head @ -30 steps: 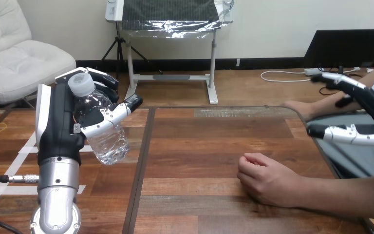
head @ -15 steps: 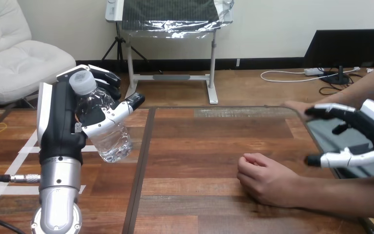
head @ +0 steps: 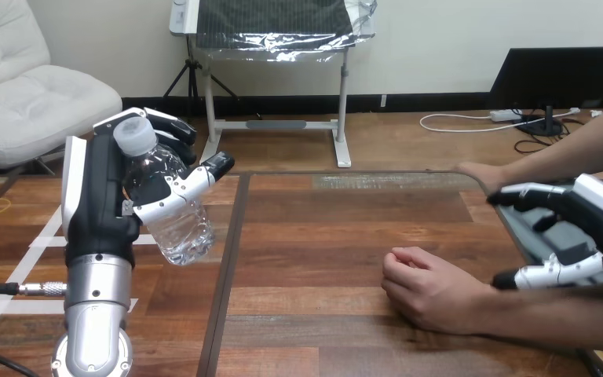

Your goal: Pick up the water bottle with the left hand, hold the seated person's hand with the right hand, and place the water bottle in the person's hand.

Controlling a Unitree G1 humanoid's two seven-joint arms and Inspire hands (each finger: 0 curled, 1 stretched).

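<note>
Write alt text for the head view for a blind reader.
The robot's left hand grips a clear water bottle, raised above the wooden table at left. Its open right hand hovers near the wrist of the person's hand, fisted on the table.

left hand (head: 94, 200) raised, clenched; right hand (head: 590, 226) low, spread

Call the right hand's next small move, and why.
Probably ease the right hand down and toward the person's nearer hand, then curl round it. The right hand is open, over the person's forearm, not curled round it; the nearer hand rests as a fist on the table. The left hand already grips the water bottle aloft, so the handover waits on this hold.
</note>
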